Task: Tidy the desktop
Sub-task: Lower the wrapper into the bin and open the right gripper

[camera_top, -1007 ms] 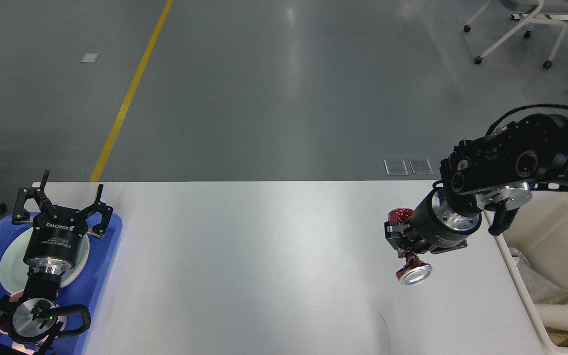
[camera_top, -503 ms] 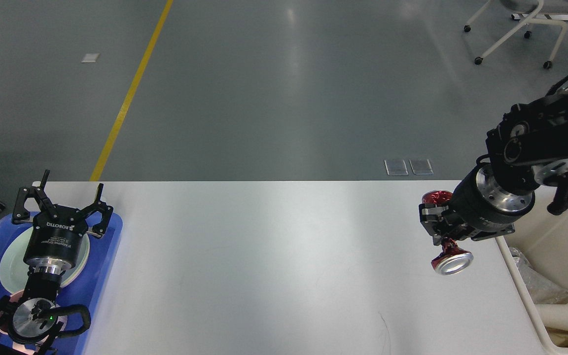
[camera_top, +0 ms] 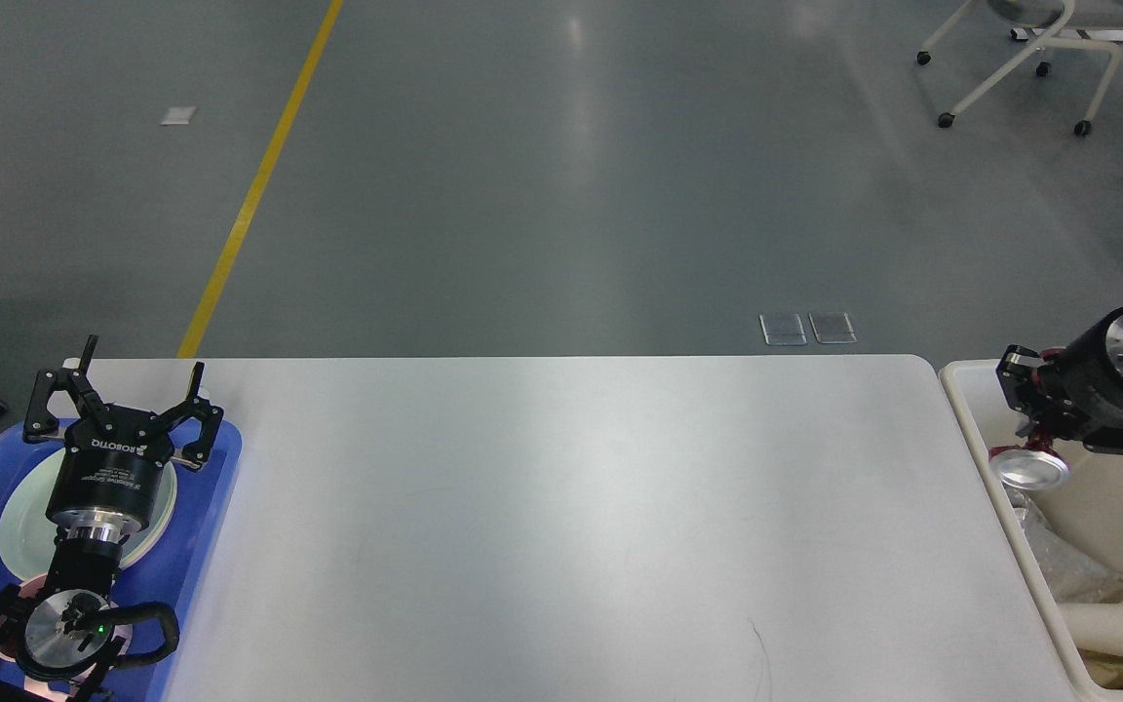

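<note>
While the right gripper (camera_top: 1027, 414) hangs over the cream bin (camera_top: 1107, 546) just beside the desktop's right edge, its fingers pinch a crushed red drink can (camera_top: 1031, 466), whose silver round end faces the viewer. The can sits between the fingertips, gripped around its squashed middle, with the silver end hanging below them and above the bin's left wall.

It looks light and thin-walled, already dented, so it should need only a gentle squeeze; its smooth metal skin could slip, and the creased waist seems the safest place to hold.

Crumpled clear plastic and a pale paper roll lie lower in the bin.

The desktop (camera_top: 561, 526), a wide white tabletop with rounded corners, fills the lower middle of the view and looks bare between its left and right edges.

At the desktop's left edge, the left gripper (camera_top: 118, 400) hovers with its fingers spread, holding nothing, over a blue tray (camera_top: 220, 478) carrying a pale plate (camera_top: 16, 517).
</note>
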Robot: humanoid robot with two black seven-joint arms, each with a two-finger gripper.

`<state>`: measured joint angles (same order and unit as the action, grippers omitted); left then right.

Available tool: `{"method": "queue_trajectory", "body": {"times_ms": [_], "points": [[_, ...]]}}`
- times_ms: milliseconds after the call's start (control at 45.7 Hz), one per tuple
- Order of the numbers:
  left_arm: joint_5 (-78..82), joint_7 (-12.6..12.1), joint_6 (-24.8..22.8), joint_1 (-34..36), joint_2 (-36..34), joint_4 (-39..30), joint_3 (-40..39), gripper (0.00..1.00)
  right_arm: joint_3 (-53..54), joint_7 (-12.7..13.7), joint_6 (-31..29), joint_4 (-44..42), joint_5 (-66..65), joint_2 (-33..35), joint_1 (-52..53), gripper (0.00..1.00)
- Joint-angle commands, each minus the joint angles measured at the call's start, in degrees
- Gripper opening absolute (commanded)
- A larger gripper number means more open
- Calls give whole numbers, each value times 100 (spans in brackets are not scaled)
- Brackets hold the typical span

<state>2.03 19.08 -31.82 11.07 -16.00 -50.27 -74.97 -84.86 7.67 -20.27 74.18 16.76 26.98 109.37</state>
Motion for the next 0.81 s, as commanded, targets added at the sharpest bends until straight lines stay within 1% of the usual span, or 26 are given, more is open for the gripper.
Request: {"method": "queue_trajectory", "body": {"times_ms": [0, 131, 285, 372, 438, 503, 635, 722, 788], "points": [[-1, 8, 0, 0, 0, 0, 0, 96, 110, -3, 5, -1053, 11, 333, -995, 0], [-1, 8, 0, 0, 0, 0, 0, 96, 654, -11, 49, -2257, 12, 659, -2207, 0], [-1, 8, 0, 0, 0, 0, 0, 96, 1524, -11, 207, -3768, 3, 668, -3904, 0], [-1, 8, 0, 0, 0, 0, 0, 96, 2051, -11, 488, -4463, -24, 615, -4774, 0], [-1, 8, 0, 0, 0, 0, 0, 96, 2359, -11, 778, -4824, -50, 519, -5319, 0], [-1, 8, 0, 0, 0, 0, 0, 96, 2570, -11, 1190, -5123, -50, 326, -5750, 0], [-1, 8, 0, 0, 0, 0, 0, 96, 2668, -29, 2034, -5615, -50, -122, -6550, 0], [-1, 8, 0, 0, 0, 0, 0, 96, 2694, -29, 2413, -5853, -50, -395, -6929, 0], [-1, 8, 0, 0, 0, 0, 0, 96, 2729, -29, 2571, -6002, -41, -527, -7122, 0]]}}
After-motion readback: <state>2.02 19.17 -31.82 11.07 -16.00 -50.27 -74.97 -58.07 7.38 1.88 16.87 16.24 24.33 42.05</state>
